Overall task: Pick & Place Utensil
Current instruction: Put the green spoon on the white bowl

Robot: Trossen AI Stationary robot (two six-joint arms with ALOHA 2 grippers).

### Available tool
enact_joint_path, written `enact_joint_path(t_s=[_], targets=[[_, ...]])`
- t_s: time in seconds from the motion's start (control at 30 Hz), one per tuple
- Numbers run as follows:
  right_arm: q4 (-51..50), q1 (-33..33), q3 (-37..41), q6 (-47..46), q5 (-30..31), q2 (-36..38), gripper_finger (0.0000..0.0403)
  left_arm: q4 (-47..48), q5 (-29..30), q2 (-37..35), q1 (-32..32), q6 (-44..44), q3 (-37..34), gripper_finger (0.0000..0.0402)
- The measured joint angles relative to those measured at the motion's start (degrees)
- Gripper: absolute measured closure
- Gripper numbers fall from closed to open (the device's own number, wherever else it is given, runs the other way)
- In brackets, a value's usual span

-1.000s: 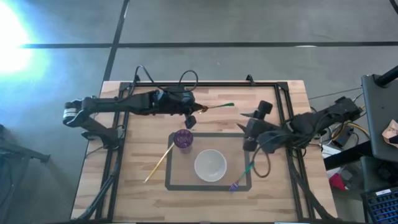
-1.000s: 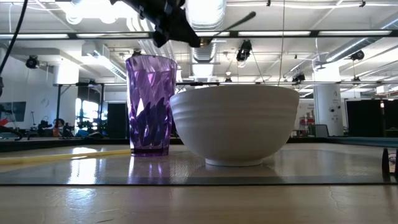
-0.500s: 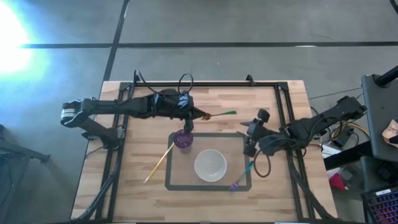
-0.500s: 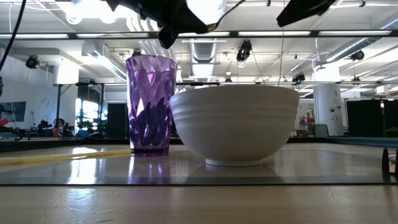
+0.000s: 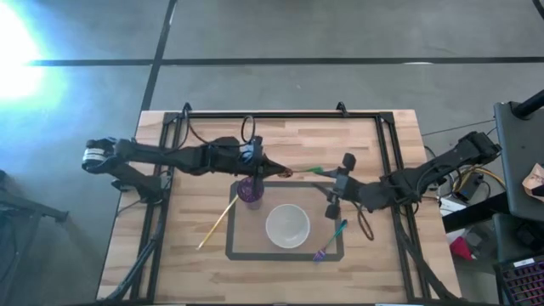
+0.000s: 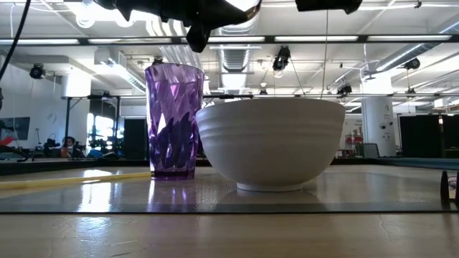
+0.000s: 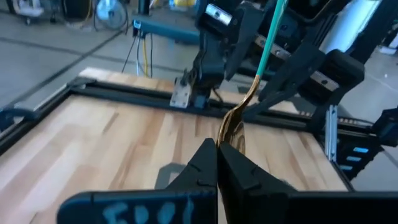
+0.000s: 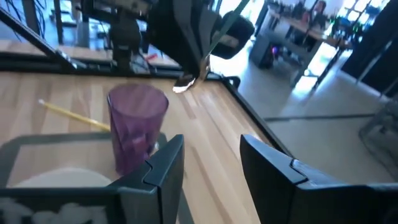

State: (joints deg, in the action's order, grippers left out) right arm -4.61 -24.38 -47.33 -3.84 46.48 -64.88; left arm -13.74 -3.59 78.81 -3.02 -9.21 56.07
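Note:
My left gripper (image 5: 262, 170) hovers above the purple cup (image 5: 249, 191), shut on a utensil with a gold head (image 7: 233, 127) and a green handle (image 5: 310, 170). The handle points toward the table's right edge, at my right gripper (image 5: 333, 189). That gripper is open, with nothing between its fingers (image 8: 163, 167), a little beyond the handle's end. A white bowl (image 5: 287, 225) stands next to the cup, inside a taped rectangle. In the low view only the undersides of both grippers show at the top. My left gripper pinches the utensil's gold head end (image 7: 225, 138) between its two fingers. The fingers come nearly level from the table's left and lie along the utensil. The green handle (image 7: 267, 43) sticks out past the fingertips, tilted slightly, and the whole utensil is lifted clear.
A yellow stick (image 5: 217, 223) lies on the table left of the bowl. A teal utensil with a purple end (image 5: 331, 240) lies at the rectangle's near right corner. A black rail frame (image 5: 280, 116) runs around the wooden table.
My left gripper has moved toward the near edge, over the cup, tipping the utensil closer to level. My right gripper has come down and tilted from slanting to nearly level, toward the handle's free end.

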Motion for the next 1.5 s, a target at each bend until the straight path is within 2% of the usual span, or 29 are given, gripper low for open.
enact_joint_path(t_s=[0.23,0.43,1.1,1.23,1.5], targets=[[8.0,0.0,0.1,6.1,-0.4,0.0,0.0248,-12.3,1.7,0.0,1.4,0.7,-5.3,0.0401],[14.1,0.0,0.1,8.4,-0.6,0.0,0.0247,-18.7,2.6,0.0,1.8,1.6,-8.4,0.0402],[24.2,0.2,0.2,10.8,-0.8,-0.2,0.0242,-18.8,6.1,0.0,1.9,4.0,-9.5,0.0401],[25.4,1.1,0.2,11.6,-3.7,-0.2,0.0249,-18.9,6.2,0.0,1.9,4.2,-9.4,0.0401],[27.2,2.9,0.2,11.5,-4.9,-0.2,0.0264,-18.8,6.3,0.0,1.9,4.3,-9.5,0.0401]])
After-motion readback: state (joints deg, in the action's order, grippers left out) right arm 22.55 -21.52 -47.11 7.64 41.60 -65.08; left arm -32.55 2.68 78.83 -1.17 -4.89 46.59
